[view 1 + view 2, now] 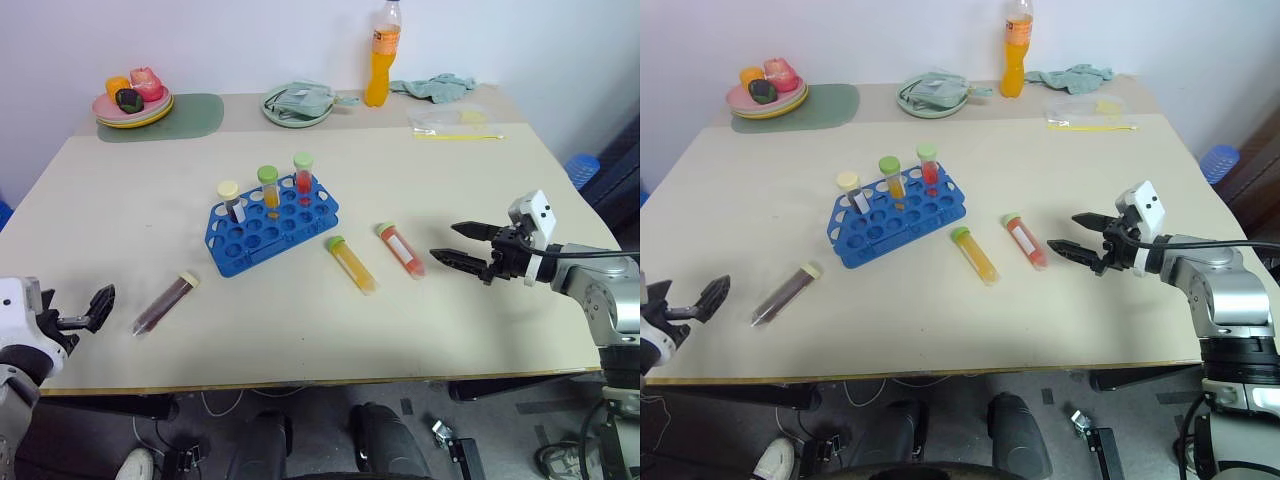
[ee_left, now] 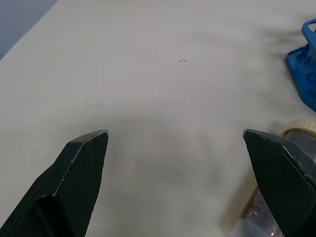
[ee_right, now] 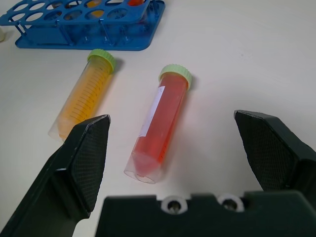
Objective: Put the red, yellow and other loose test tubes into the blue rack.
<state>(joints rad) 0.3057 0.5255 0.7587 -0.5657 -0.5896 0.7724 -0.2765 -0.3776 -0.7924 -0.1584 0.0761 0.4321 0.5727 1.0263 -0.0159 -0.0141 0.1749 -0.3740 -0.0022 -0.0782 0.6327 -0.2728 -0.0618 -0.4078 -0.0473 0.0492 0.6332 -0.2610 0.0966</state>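
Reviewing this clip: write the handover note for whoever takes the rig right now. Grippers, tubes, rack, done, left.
Left gripper: open, empty, beside the maroon tube.
Right gripper: open, empty, pointing at the red tube.
Blue rack at table centre, three tubes already standing in it.
Loose on the table: maroon tube left of the rack, yellow tube and red tube right of it.
Done: none of the three loose tubes racked.
Left: rack all three.

Maroon tube (image 2: pixel 291 163) half behind gripper finger, blue rack (image 2: pixel 305 69) cropped

beige table (image 1: pixel 480 330), orange drink bottle (image 1: pixel 378 75), fruit plate (image 1: pixel 132 108), green plate (image 1: pixel 297 108), teal cloth (image 1: pixel 436 86)
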